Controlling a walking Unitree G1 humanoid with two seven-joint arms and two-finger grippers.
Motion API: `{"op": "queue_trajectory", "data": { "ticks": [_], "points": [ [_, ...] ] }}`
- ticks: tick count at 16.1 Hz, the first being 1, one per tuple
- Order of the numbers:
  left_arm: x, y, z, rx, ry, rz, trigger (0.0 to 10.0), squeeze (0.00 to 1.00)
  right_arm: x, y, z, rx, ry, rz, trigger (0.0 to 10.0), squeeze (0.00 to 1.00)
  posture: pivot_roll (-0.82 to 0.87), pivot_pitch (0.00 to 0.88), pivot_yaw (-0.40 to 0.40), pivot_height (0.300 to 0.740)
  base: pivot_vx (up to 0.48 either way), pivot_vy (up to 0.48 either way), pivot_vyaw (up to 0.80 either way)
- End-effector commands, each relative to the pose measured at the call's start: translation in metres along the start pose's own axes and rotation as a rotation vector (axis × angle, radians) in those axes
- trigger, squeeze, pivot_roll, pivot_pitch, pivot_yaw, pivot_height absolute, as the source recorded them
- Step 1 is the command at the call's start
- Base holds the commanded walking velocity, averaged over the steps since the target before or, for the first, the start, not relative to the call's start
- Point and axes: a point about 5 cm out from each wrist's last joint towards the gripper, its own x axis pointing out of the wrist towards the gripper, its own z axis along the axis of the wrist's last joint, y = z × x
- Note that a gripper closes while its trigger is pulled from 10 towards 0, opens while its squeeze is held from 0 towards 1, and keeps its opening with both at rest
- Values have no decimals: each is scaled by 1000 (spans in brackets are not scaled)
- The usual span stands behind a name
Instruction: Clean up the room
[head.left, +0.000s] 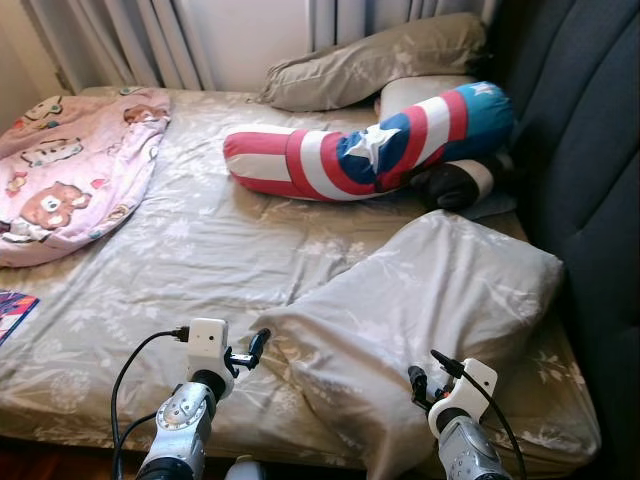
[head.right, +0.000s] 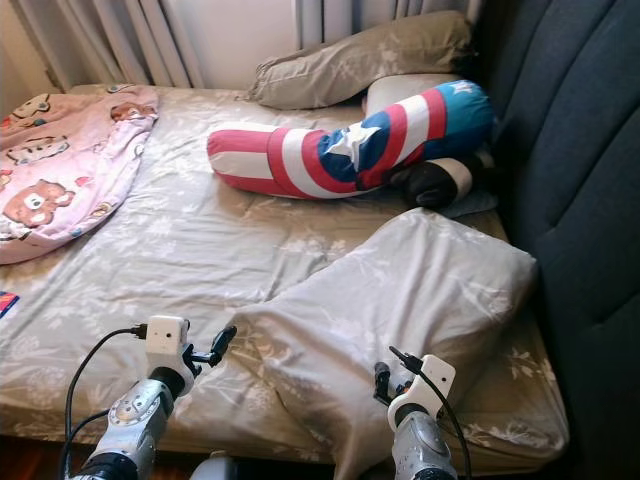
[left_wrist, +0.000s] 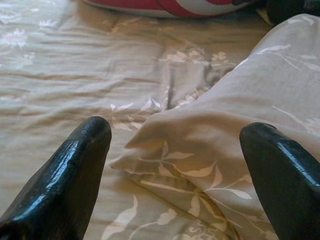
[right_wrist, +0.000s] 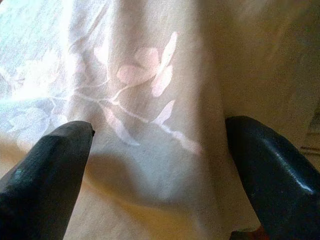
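Left gripper (left_wrist: 175, 165): fingers spread apart, poised just beside the near-left corner of the large beige floral-print fabric pillow (head.left: 420, 310); right gripper (right_wrist: 157, 170): fingers likewise apart, close against the pillow's near edge, which drapes over the bed's (head.left: 200, 260) front edge. Pillow's long axis runs diagonally, from the bed's near edge up toward the dark upholstered headboard (head.left: 590, 150) on the right side. Farther up the bed, a red, white and blue star-marked bolster cushion (head.left: 370, 145) lies crosswise near the headboard, and a pink bear-print blanket (head.left: 70, 170) covers the far-left corner.
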Motion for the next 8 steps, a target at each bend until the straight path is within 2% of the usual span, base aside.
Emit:
{"op": "queue_trajectory", "data": {
  "ticks": [1, 8],
  "points": [
    [-2, 3, 0, 9, 7, -7, 10000, 0, -1, 0, -5, -3, 27, -1, 10000, 0, 60, 106, 26, 661, 0, 0, 0],
    [-10, 4, 4, 41, -21, -45, 10000, 0, -5, -5, -18, -14, 77, -42, 10000, 0, 88, 158, 44, 661, 0, 0, 0]
  ]
}}
